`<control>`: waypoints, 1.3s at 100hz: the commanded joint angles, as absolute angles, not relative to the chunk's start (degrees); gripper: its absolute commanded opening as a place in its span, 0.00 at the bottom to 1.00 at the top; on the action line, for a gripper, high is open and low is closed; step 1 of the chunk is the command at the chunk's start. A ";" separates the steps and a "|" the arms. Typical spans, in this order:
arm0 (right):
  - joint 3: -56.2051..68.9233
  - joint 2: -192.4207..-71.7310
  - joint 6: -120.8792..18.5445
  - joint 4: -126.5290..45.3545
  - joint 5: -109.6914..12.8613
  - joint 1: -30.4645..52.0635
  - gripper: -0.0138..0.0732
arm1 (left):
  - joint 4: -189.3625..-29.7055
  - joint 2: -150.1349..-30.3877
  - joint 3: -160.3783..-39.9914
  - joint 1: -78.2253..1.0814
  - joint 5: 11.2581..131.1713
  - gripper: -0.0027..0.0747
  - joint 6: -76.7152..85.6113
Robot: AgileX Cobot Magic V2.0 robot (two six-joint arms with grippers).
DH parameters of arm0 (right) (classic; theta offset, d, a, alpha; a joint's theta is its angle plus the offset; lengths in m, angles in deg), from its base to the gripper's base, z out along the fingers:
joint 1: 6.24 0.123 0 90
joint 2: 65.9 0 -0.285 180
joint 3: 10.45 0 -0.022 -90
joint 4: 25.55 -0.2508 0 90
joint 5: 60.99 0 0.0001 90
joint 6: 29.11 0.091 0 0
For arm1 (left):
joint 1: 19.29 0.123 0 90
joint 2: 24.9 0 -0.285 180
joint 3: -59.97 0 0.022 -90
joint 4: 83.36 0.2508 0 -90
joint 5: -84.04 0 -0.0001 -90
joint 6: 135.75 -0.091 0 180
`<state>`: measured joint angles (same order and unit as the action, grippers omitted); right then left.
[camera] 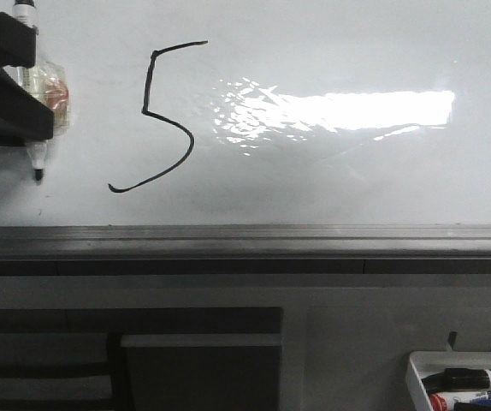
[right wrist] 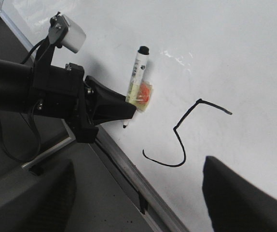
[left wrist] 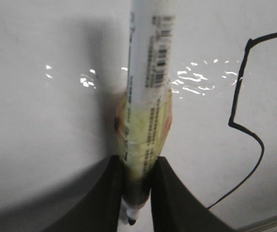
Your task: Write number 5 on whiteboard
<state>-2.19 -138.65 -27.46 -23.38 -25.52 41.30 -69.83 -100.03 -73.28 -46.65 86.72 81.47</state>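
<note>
At the far left of the front view, the left end effector (camera: 33,86) is clamped on a marker (camera: 36,128) wrapped in yellowish tape. The marker's long axis runs nearly straight up and down, black tip at six o'clock, over bare whiteboard (camera: 357,188). Whether the tip touches the surface I cannot tell.

The number 5 (camera: 164,116) lies at about three o'clock from that tip, near but clearly apart. It looks complete, with top bar, stem and long curved tail ending low at its seven o'clock. Since the digit reads whole, I judge the writing done; any further stroke would need a rightward move.

Further right sits the glare, then a small tray (camera: 417,372) of markers at the lower right corner.

The right end effector (right wrist: 138,193) stands wide open, holding nothing. The left arm is plainly nearer.
</note>
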 commanded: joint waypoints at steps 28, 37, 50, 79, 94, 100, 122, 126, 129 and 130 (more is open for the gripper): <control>-3.84 -137.32 -27.96 -22.38 -29.04 41.01 0.72 | -71.12 -100.09 -75.23 -46.64 89.26 0.38 82.15; -3.84 -137.32 -27.96 -22.38 -29.04 41.01 0.72 | -71.64 -99.84 -75.23 -46.64 89.26 0.45 82.15; -3.84 -137.32 -27.96 -22.38 -28.92 41.01 0.72 | -71.39 -97.54 -75.23 -46.64 89.01 0.45 82.15; -3.47 -137.08 -27.96 -21.15 -28.92 41.01 0.63 | -71.14 -87.24 -75.23 -46.64 80.07 0.45 82.15; 1.16 -133.64 -27.96 -20.93 -32.10 41.01 0.17 | -70.07 -79.51 -74.99 -46.64 75.20 0.44 82.05; 4.26 -131.02 -27.96 -20.93 -34.89 41.01 0.09 | -68.62 -75.40 -74.41 -46.64 75.20 0.43 82.05; 21.74 -118.26 -27.96 -19.81 -48.45 41.01 0.09 | -63.63 -60.73 -69.56 -46.64 76.13 0.01 82.05; 25.48 -115.34 -27.96 -19.72 -51.03 41.01 0.09 | -63.63 -58.15 -68.29 -46.64 76.49 0.01 82.05; 27.93 -113.37 -27.96 -19.72 -52.74 41.01 0.09 | -63.63 -56.43 -66.87 -46.64 76.92 0.01 82.05; 29.17 -112.85 -27.96 -19.67 -53.55 41.01 0.09 | -63.63 -55.57 -66.57 -46.64 77.20 0.01 82.05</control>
<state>23.57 -118.35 -27.55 -20.89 -43.47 41.30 -64.67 -60.20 -67.87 -46.74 72.34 81.59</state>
